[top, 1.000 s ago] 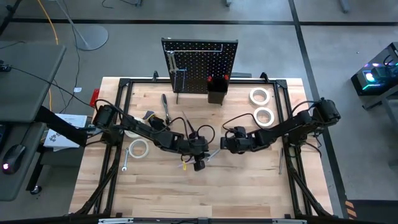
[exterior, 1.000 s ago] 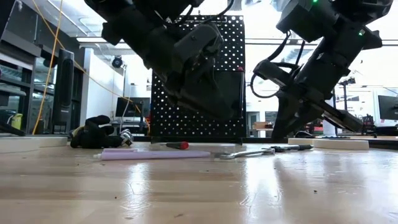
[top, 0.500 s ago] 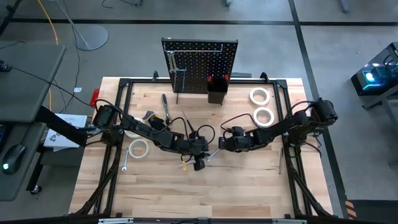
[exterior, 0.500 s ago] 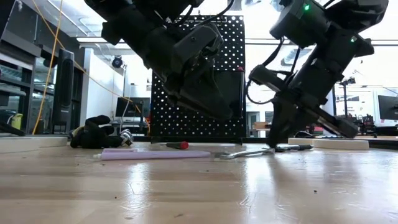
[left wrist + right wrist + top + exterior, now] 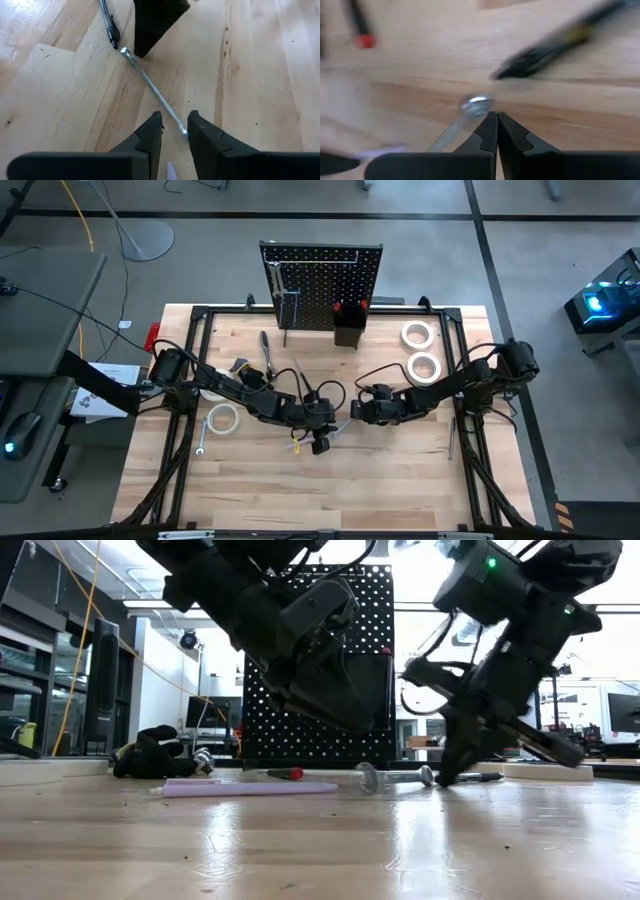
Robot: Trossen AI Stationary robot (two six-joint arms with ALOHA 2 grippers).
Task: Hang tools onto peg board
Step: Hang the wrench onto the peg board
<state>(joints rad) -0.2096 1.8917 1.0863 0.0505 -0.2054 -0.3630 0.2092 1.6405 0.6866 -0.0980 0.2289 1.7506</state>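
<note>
A: Which step of the job is in hand here?

B: I judge it is the picking up of a silver wrench (image 5: pixel 150 85) from the middle of the wooden table (image 5: pixel 400 480). The peg board (image 5: pixel 322 270) stands upright at the far edge, well apart from it, so the hanging is not yet begun.

A: How do the two grippers stand?

B: The left gripper (image 5: pixel 174 129) is low over the table, and its fingers are a little apart, with one end of the wrench below the tips. They do not press it. The right gripper (image 5: pixel 493 131) has its fingers together and holds nothing; its tip touches the table just beside the other end of the wrench, the ring end.

A: And the pose of the arms?

B: Both arms reach inward from their sides and almost meet in the centre, bent down steeply to the wood.

A: What does the next move need?

B: I think a firm closing on the thin shaft, because it lies flat. Then a lift and a long carry to a hook on the board.
</note>
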